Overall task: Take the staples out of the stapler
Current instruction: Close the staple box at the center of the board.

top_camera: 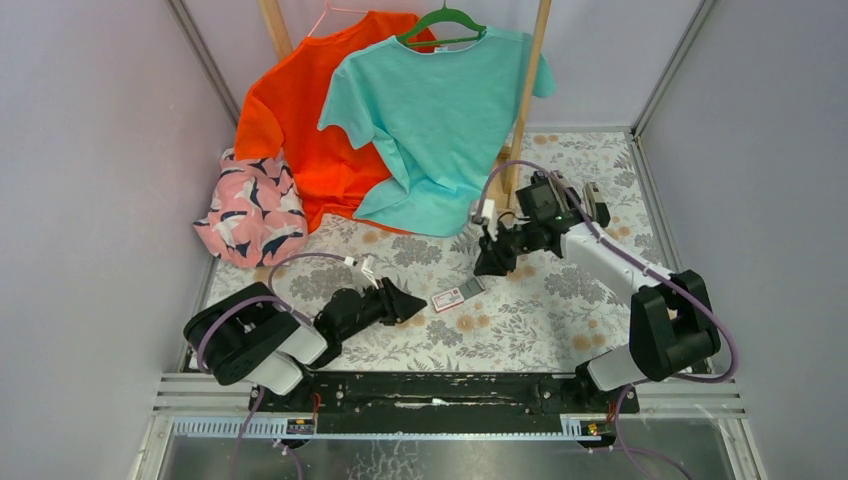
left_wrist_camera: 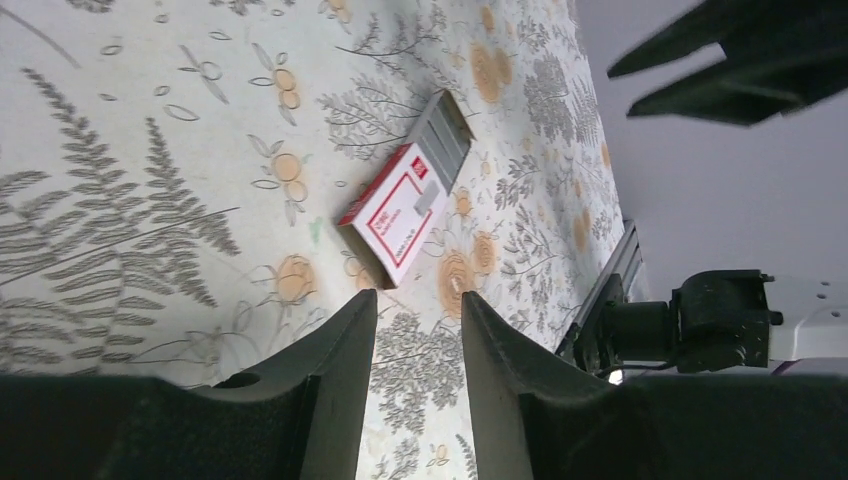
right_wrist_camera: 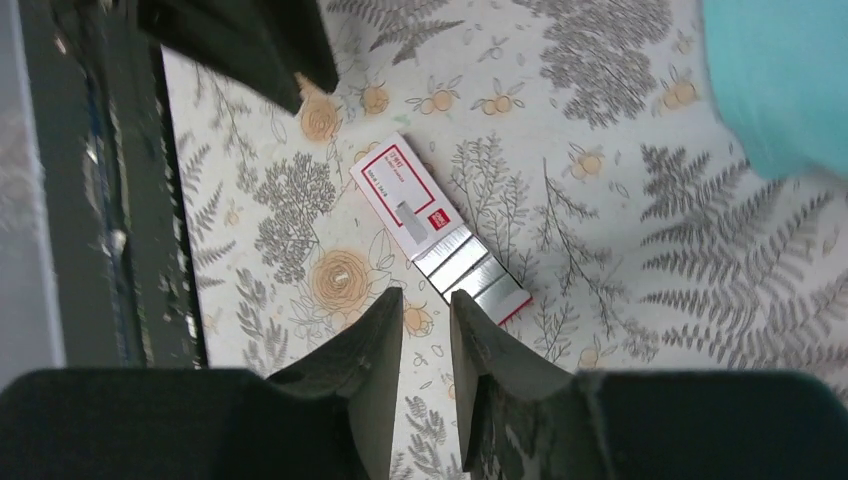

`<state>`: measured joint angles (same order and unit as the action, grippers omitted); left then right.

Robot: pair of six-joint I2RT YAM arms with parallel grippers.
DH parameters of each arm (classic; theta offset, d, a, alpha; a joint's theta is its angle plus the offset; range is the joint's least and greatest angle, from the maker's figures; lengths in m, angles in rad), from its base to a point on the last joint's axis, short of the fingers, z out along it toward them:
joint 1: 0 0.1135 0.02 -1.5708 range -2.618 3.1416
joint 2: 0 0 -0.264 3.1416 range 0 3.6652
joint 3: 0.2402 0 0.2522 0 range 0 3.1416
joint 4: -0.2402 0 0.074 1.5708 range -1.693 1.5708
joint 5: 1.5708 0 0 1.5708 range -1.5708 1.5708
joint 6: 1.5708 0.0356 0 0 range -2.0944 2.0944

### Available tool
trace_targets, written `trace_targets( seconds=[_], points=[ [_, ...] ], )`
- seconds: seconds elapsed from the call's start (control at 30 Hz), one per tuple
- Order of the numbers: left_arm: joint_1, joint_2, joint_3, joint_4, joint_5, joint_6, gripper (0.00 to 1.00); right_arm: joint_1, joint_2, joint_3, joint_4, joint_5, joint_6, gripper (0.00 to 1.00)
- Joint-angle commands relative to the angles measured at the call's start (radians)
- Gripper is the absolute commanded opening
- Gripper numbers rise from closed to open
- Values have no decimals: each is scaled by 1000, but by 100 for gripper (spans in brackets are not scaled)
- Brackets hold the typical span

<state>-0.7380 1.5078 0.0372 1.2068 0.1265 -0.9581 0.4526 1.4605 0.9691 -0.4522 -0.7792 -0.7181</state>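
Observation:
No stapler shows in any view. Silvery staples (right_wrist_camera: 470, 270) lie in rows in the slid-out tray of a small white-and-red box (right_wrist_camera: 400, 195) on the flowered tablecloth. In the top view the box (top_camera: 448, 299) and its staples (top_camera: 472, 286) sit mid-table between both arms. My left gripper (top_camera: 418, 304) lies low just left of the box, open and empty; in its wrist view the left gripper (left_wrist_camera: 418, 295) points at the box (left_wrist_camera: 395, 215) and staples (left_wrist_camera: 445, 135). My right gripper (right_wrist_camera: 427, 295) hovers just short of the tray, its jaws a little apart with nothing between; from above the right gripper (top_camera: 490, 264) is up and right of the box.
An orange shirt (top_camera: 300, 120) and a teal shirt (top_camera: 430, 120) hang at the back on a wooden rack (top_camera: 528, 95). A pink patterned cloth bundle (top_camera: 250, 210) lies back left. Grey walls close in both sides. A black rail (top_camera: 440, 390) runs along the near edge.

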Motion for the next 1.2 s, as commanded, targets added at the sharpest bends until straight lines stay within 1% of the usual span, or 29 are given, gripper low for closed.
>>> trace_targets(
  seconds=[0.0,0.07,0.17,0.2,0.3,0.5,0.63,0.87,0.97,1.17],
  points=[
    [-58,-49,48,-82,-129,-41,44,-122,82,30,23,-225,291,32],
    [-72,-68,68,-157,-171,-61,44,-142,112,27,36,-186,323,32],
    [-95,-85,133,-340,-215,-82,45,-146,151,27,44,-111,341,34],
    [-103,-82,147,-374,-226,-94,45,-146,165,29,40,-100,342,35],
    [-121,-59,166,-390,-249,-122,43,-146,197,37,29,-65,340,36],
    [-126,-28,208,-461,-257,-144,43,-146,317,69,-13,4,321,34],
    [-127,-22,221,-481,-256,-145,43,-146,344,74,-11,22,324,34],
    [-127,15,242,-471,-233,-147,43,-150,370,78,1,-9,351,35],
    [-127,27,241,-460,-225,-157,43,-172,388,76,29,-54,400,35],
    [-121,71,253,-442,-199,-175,43,-187,422,71,60,-67,458,33]
  ],
)
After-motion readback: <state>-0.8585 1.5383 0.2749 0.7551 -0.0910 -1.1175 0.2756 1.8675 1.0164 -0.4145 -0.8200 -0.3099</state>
